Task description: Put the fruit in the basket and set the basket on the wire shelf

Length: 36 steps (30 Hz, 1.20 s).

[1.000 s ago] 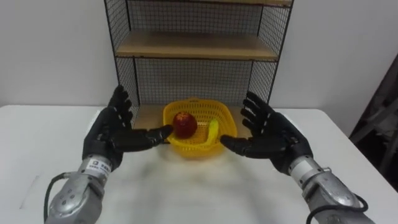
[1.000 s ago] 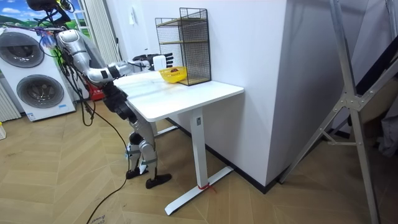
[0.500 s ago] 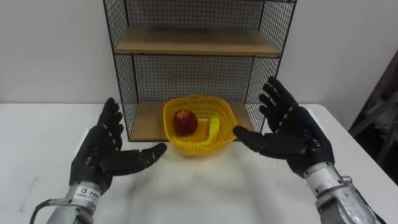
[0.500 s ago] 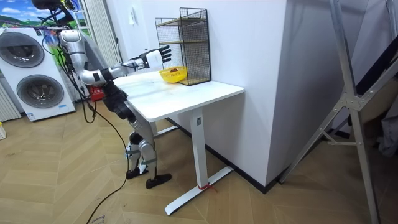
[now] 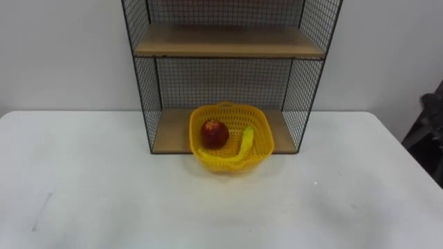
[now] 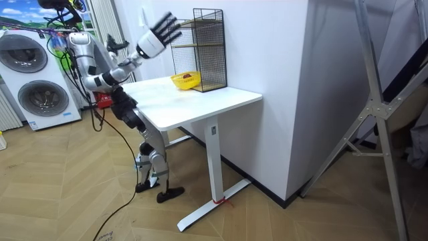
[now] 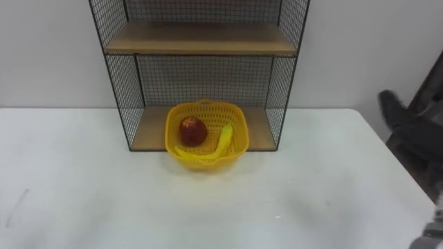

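A yellow plastic basket (image 5: 264,142) stands at the front of the wire shelf's (image 5: 228,43) lowest board, its front part jutting out over the white table (image 5: 104,200). Inside it a red apple (image 5: 214,133) lies on the left and a yellow banana (image 5: 245,140) on the right. In the room view I stand at the table's end, the room view's left. My right hand (image 6: 159,32) is raised high above the table, open with its fingers spread, well apart from the basket (image 6: 186,81). A dark shape behind that arm may be my left hand (image 6: 118,45).
The shelf backs against the white wall, and its middle board is bare. Wide bare tabletop lies on both sides of the basket and in front of it. A dark object (image 7: 415,138) shows past the table's right end. Washing machines (image 6: 37,80) stand behind me.
Both hands, held open on either side of the basket, have drawn back and lifted, the left out of view and the right to the right edge of the eye view. The basket and fruit have stayed put. The camera has shifted slightly.
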Tool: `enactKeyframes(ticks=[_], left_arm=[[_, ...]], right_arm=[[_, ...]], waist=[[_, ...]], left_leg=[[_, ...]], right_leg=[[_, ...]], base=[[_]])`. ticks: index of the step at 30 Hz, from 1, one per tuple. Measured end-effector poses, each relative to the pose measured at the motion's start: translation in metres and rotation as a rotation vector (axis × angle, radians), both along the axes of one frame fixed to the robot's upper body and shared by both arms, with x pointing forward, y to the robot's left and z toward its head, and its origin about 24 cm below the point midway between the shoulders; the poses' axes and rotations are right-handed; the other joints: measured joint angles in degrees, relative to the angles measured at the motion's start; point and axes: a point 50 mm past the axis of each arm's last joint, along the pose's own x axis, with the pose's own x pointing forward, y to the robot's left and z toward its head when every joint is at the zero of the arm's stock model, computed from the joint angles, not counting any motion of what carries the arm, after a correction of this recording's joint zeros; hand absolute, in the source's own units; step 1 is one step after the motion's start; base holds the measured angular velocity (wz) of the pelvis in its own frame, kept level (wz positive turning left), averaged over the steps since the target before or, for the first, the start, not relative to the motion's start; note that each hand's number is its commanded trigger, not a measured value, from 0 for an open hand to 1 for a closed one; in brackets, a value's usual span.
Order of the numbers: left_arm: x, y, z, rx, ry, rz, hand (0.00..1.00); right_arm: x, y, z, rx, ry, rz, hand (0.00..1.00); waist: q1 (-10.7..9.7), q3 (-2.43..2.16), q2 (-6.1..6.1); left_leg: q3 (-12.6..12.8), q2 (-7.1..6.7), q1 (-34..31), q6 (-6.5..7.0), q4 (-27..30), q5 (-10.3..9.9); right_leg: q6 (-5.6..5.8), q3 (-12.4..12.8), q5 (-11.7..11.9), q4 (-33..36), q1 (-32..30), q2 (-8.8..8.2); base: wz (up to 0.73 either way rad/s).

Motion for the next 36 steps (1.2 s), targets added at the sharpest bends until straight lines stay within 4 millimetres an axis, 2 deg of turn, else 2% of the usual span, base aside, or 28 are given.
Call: enactKeyframes(ticks=[2,4,8,12,13,15,17,18,19,21,23,24,26,27,29,33,36], left_arm=[[-0.022,0.015,0.031,0.115,-0.151,0.157,0.00],[-0.043,0.024,0.049,0.174,-0.261,0.279,0.00],[-0.077,0.041,0.070,0.222,-0.428,0.493,0.00],[-0.101,0.061,0.067,0.135,-0.467,0.632,0.00],[-0.107,0.068,0.062,0.069,-0.481,0.661,0.00],[-0.118,0.077,0.051,-0.036,-0.496,0.721,0.00],[-0.136,0.093,0.025,-0.206,-0.468,0.819,0.00],[-0.140,0.097,0.017,-0.253,-0.460,0.846,0.00],[-0.147,0.101,0.000,-0.345,-0.435,0.897,0.00],[-0.149,0.103,-0.025,-0.494,-0.421,0.934,0.00],[-0.160,0.102,-0.068,-0.693,-0.370,1.024,0.00],[-0.163,0.100,-0.079,-0.741,-0.357,1.048,0.00],[-0.177,0.087,-0.118,-0.902,-0.301,1.137,0.00],[-0.181,0.083,-0.127,-0.936,-0.283,1.163,0.00],[-0.192,0.069,-0.155,-1.047,-0.239,1.242,0.00],[-0.198,0.050,-0.186,-1.121,-0.056,1.242,0.00],[-0.207,0.022,-0.221,-1.217,0.200,1.195,0.00]], right_arm=[[-0.015,-0.021,0.027,-0.093,-0.090,-0.159,0.00],[-0.032,-0.034,0.045,-0.140,-0.172,-0.302,0.00],[-0.068,-0.057,0.082,-0.232,-0.338,-0.571,0.00],[-0.102,-0.070,0.089,-0.229,-0.384,-0.771,0.00],[-0.111,-0.076,0.085,-0.190,-0.384,-0.836,0.00],[-0.122,-0.087,0.074,-0.108,-0.378,-0.935,0.00],[-0.144,-0.106,0.048,0.045,-0.306,-1.082,0.00],[-0.150,-0.109,0.041,0.085,-0.284,-1.119,0.00],[-0.159,-0.113,0.025,0.169,-0.242,-1.180,0.00],[-0.175,-0.114,-0.005,0.304,-0.164,-1.258,0.00],[-0.197,-0.111,-0.053,0.519,-0.058,-1.374,0.00],[-0.204,-0.108,-0.065,0.581,-0.036,-1.409,0.00],[-0.234,-0.092,-0.112,0.829,0.024,-1.567,0.00],[-0.241,-0.087,-0.122,0.877,0.044,-1.602,0.00],[-0.259,-0.064,-0.154,1.042,0.095,-1.706,0.00],[-0.281,-0.035,-0.185,1.103,0.280,-1.770,0.00],[-0.285,-0.008,-0.212,1.139,0.531,-1.765,0.00]], waist=[[0.1,0.02,0.08],[-0.2,-0.01,0.04],[-0.6,-0.16,-0.22],[-0.7,-0.34,-0.25],[-0.8,-0.64,-0.27],[-1.2,-0.83,-0.35],[-2.1,-0.98,-0.47],[-2.1,-1.02,-0.49],[-2.2,-1.02,-0.48],[-2.1,-1.14,-0.66],[-2.1,-1.52,-0.87],[-2.0,-1.60,-0.99],[-1.9,-2.10,-1.32],[-1.9,-2.11,-1.36],[-2.1,-2.17,-1.62],[-2.2,-2.24,-1.79],[-2.6,-2.26,-1.70]], left_leg=[[0.1,-0.39,-0.4,0.04,-0.3,0.0],[0.2,-0.50,-0.9,-0.09,-0.4,0.1],[0.2,-0.82,-1.7,-0.09,-0.3,0.1],[0.1,-0.66,-2.7,0.06,-0.2,0.0],[0.0,-0.68,-2.8,0.08,-0.2,0.0],[0.0,-0.75,-3.4,0.19,-0.1,-0.1],[0.0,-0.75,-4.7,0.14,-0.2,0.0],[0.1,-0.75,-4.9,0.14,-0.2,0.0],[0.1,-0.77,-5.1,0.14,-0.1,0.0],[0.1,-0.79,-5.2,0.17,-0.2,0.0],[0.3,-0.74,-6.3,0.23,-0.2,-0.1],[0.4,-0.70,-6.5,0.23,-0.3,-0.1],[1.2,-0.40,-7.0,0.46,-0.3,-0.2],[1.3,-0.40,-7.1,0.50,-0.3,-0.2],[1.3,-0.42,-7.4,0.57,-0.3,-0.3],[1.3,-0.62,-7.0,0.65,-0.4,-0.3],[1.3,-0.47,-6.4,0.66,-0.7,-0.3]], right_leg=[[0.01,0.4,0.0,0.7,-0.9,-0.24],[0.10,0.3,-0.1,0.9,-1.6,-0.47],[0.30,0.1,-1.3,2.8,-3.2,-1.01],[0.37,-0.4,-1.4,2.7,-4.0,-1.04],[0.43,-0.4,-1.4,2.8,-4.1,-1.06],[0.69,-0.4,-1.6,3.0,-4.8,-1.20],[0.75,-0.4,-1.6,2.5,-5.7,-1.27],[0.75,-0.4,-1.6,2.5,-5.9,-1.29],[0.75,-0.4,-1.6,2.5,-5.9,-1.33],[0.76,-0.3,-1.6,2.5,-6.1,-1.35],[0.77,-0.1,-1.6,2.4,-7.1,-1.36],[0.78,0.0,-1.6,2.4,-7.1,-1.35],[0.78,0.2,-1.6,2.6,-7.8,-1.35],[0.78,0.2,-1.6,2.6,-7.9,-1.35],[0.80,0.3,-1.6,2.5,-8.1,-1.34],[0.88,0.3,-1.6,2.5,-7.6,-1.51],[1.11,0.5,-1.5,1.5,-6.6,-1.40]], base=[[-0.07],[0.00],[0.01],[-0.01],[0.04],[0.00],[0.02],[0.05],[0.05],[0.02],[-0.03],[0.00],[0.00],[-0.03],[-0.05],[0.01],[0.04]])
